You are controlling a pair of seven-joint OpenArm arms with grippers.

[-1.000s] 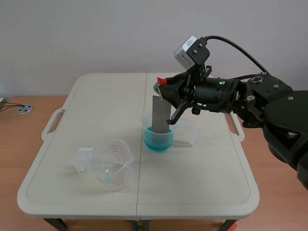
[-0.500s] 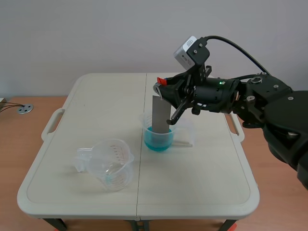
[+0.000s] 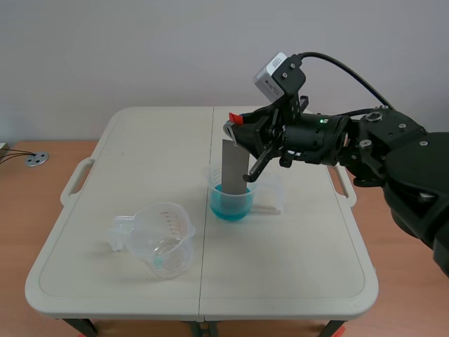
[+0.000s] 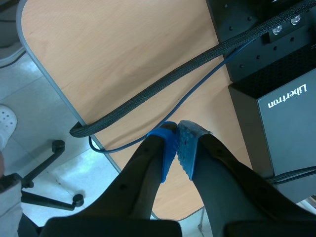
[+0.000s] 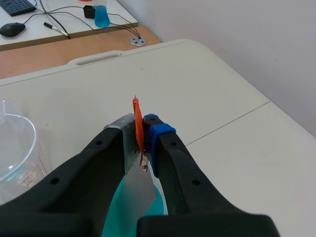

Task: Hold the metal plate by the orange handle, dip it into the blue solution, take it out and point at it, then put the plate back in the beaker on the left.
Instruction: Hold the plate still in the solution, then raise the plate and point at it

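Observation:
A grey metal plate (image 3: 234,166) stands upright with its lower end in the blue solution of a small clear beaker (image 3: 230,198) near the table's middle. My right gripper (image 3: 238,125) is shut on the plate's orange handle (image 3: 236,117), directly above that beaker. In the right wrist view the orange handle (image 5: 138,124) is pinched between the fingers, the grey plate (image 5: 137,186) hangs below, and the blue solution (image 5: 112,217) shows under it. An empty clear beaker with a handle (image 3: 160,238) sits at the front left. My left gripper (image 4: 177,146) is shut on nothing, off the table, over a wooden desk.
The white folding table (image 3: 126,154) has a centre seam and side handles. In the right wrist view the empty beaker's rim (image 5: 15,143) lies to the side, and a wooden desk (image 5: 74,47) with cables lies beyond the table edge. Cables and black boxes (image 4: 276,74) lie under the left gripper.

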